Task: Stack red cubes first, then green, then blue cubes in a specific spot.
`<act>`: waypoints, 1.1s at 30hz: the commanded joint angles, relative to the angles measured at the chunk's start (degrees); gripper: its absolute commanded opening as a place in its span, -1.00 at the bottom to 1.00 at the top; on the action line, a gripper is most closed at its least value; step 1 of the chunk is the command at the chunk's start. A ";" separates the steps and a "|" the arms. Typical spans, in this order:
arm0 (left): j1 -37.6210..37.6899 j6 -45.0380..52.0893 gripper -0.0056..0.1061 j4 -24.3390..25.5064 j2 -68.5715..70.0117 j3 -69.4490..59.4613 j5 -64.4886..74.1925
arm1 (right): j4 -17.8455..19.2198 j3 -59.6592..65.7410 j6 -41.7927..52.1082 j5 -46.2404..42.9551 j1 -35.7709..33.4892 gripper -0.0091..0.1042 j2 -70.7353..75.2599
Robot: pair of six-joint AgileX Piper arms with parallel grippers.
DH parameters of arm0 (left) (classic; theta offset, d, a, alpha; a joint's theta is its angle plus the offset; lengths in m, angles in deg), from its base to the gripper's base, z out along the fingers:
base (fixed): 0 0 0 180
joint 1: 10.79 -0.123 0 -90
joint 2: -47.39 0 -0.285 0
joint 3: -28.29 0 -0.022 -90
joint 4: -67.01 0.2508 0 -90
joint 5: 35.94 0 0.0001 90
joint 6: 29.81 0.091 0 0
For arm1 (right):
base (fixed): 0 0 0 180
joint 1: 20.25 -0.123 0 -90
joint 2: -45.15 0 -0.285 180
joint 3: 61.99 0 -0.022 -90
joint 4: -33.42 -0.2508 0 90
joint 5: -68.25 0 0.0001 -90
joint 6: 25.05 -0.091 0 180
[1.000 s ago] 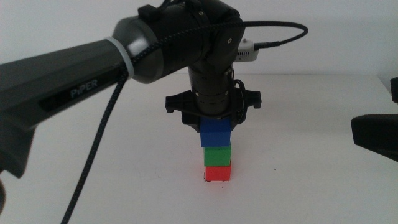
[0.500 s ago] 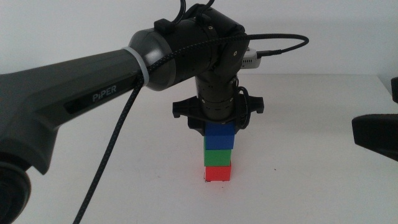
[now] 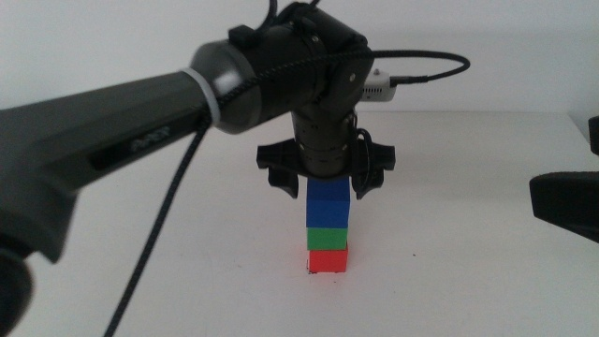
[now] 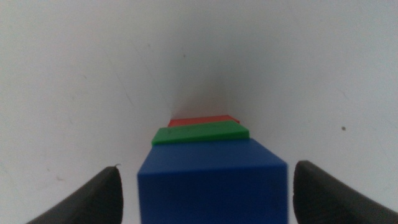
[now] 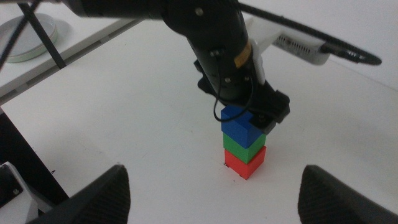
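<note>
Left gripper hangs straight over the stack, its arm filling the left and upper-middle of the middle view, so access from above and from the left is blocked. Fingers spread apart with a gap on each side of the blue cube, not touching it. Stack of blue on green cube on red cube stands alone; bare white table lies open in front of it and to its right. Right gripper sits well off to the right, fingers wide apart, nothing between them, open table between it and the stack.
</note>
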 commanded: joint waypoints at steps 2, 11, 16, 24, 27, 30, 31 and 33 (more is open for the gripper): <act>0.07 3.15 0.78 0.21 5.20 0.37 1.62 | 0.17 0.21 0.10 -0.26 -0.04 0.59 0.21; -0.14 15.67 0.78 7.99 27.50 -1.96 3.07 | 0.17 0.21 -0.78 -0.26 -0.04 0.59 0.21; -5.82 23.56 0.78 9.58 42.15 -10.63 3.07 | 0.17 0.21 -0.94 -0.26 -0.04 0.59 0.21; -25.68 42.14 0.78 0.26 65.36 -31.05 -10.84 | 0.17 0.21 -0.94 -0.26 -0.04 0.59 0.21; -32.89 43.65 0.78 -3.83 70.84 -36.65 -13.03 | 0.17 0.21 -0.94 -0.26 -0.04 0.59 0.21; -36.52 44.28 0.78 -6.06 73.46 -38.78 -12.76 | 0.17 0.21 -0.94 -0.26 -0.04 0.59 0.21; -36.99 44.28 0.78 -7.31 73.76 -39.05 -12.77 | 0.17 0.21 -1.06 -0.26 -0.04 0.59 0.21; -37.27 44.06 0.78 -9.34 74.70 -39.05 -12.54 | 0.17 0.21 -1.06 -0.26 -0.04 0.59 0.21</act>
